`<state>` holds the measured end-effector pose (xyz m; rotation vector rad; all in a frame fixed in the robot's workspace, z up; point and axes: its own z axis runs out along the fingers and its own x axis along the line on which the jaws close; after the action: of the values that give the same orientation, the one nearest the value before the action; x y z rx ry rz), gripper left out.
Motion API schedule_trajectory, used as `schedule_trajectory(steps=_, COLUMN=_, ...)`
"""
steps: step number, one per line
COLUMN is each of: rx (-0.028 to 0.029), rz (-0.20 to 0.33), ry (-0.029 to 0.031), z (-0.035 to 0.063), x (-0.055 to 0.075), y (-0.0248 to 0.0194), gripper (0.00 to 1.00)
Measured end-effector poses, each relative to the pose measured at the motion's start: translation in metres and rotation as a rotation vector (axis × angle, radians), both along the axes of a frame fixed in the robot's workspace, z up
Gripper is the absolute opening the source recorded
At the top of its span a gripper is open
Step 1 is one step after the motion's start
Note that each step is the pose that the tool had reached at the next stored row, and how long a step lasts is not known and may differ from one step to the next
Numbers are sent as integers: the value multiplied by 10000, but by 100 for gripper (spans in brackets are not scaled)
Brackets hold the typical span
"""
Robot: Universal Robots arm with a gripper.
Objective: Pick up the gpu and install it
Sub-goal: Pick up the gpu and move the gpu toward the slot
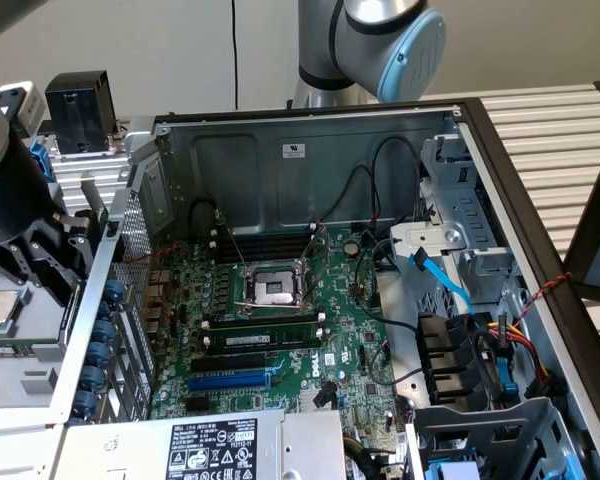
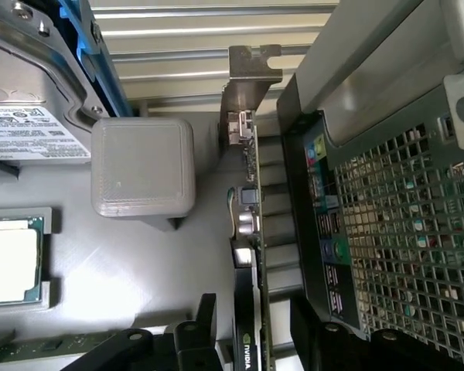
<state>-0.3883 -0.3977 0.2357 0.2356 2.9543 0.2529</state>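
Grey surface [image 2: 139, 270] outside the open computer case [image 1: 310, 150] carries the gpu [image 2: 249, 193], standing on edge just beside the case's perforated wall. The gripper [image 2: 253, 303] straddles it, jaws apart, nothing clamped. Neither pickup nor installation is done.

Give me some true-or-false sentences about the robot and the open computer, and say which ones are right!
1. The small green graphics card with a silver end bracket stands on edge between the open fingers of the tool. True.
2. That card is already plugged into the green motherboard inside the grey metal computer case. False: it is outside the case, beside its perforated wall.
3. The long blue slot on the motherboard has nothing in it. True.
4. A big fan covers the square silver processor socket. False: the socket is uncovered.
5. A grey hard drive with a white label lies outside the case too. True.
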Motion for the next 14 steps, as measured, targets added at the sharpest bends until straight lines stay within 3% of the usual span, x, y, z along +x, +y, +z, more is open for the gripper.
schedule_trajectory(steps=4, rx=2, rz=-334, ry=4, z=2, x=0, y=1, gripper=51)
schedule_trajectory(steps=8, rx=61, rz=-327, ry=13, z=2, x=-3, y=2, gripper=51)
schedule_trajectory(steps=10, rx=114, rz=-323, ry=65, z=1, x=-4, y=4, gripper=51)
schedule_trajectory(steps=12, rx=129, rz=-323, ry=146, z=-1, x=-10, y=10, gripper=51)
schedule_trajectory(steps=14, rx=127, rz=-321, ry=159, z=-2, x=-11, y=18, gripper=51)
